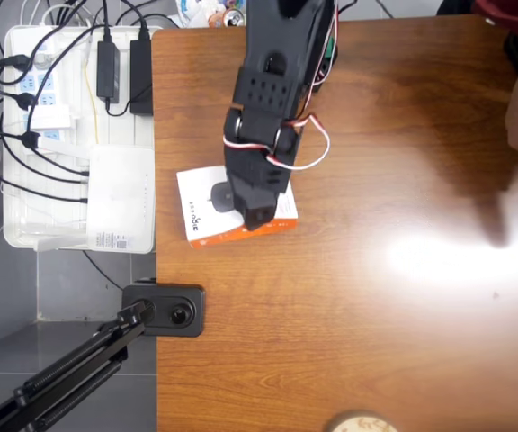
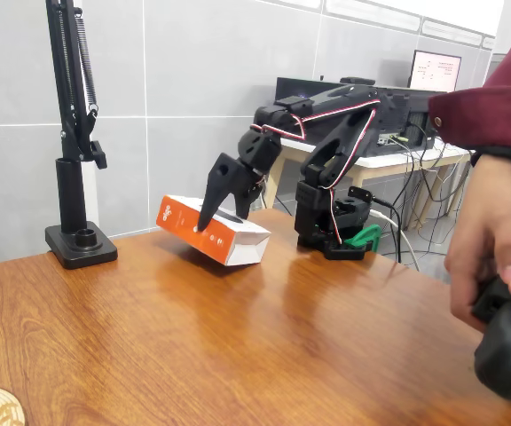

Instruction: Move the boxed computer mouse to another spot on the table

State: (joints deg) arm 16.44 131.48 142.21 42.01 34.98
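While tilted off the table (image 2: 238, 337), boxed computer mouse (image 2: 224, 241) within gripper (image 2: 218, 209).

Black arm (image 2: 326, 133), red-white cables (image 1: 308, 148)

Beyond my table's (image 2: 238, 355) far edge stands a wall (image 2: 193, 89) of large pale grey panels with thin seams. Against that wall, to the right in the fixed view, a white desk (image 2: 415, 160) carries dark monitors, one lit screen (image 2: 435, 71) among them, with cables hanging beneath. From overhead, grey floor tiles (image 1: 61, 360) lie to the left of the table, and a bright glare patch (image 1: 448, 261) from the room light sits on the brown wood toward its right side.
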